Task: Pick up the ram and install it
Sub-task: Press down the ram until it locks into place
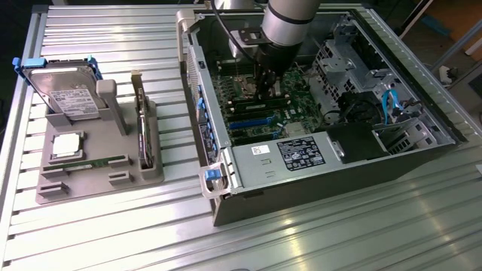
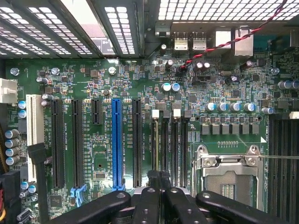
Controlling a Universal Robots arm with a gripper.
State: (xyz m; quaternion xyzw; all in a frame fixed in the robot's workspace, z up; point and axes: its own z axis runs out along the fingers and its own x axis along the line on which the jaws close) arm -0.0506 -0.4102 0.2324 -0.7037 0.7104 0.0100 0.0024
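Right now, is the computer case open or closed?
Open: the computer case has no side panel, and the motherboard inside lies exposed.

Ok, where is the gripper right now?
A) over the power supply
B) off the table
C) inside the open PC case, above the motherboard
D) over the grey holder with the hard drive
C: in the exterior view the gripper reaches down into the case, over the green motherboard.

Ribbed shiny metal table point(image 1: 301, 226); matt grey plastic holder point(image 1: 121, 180).
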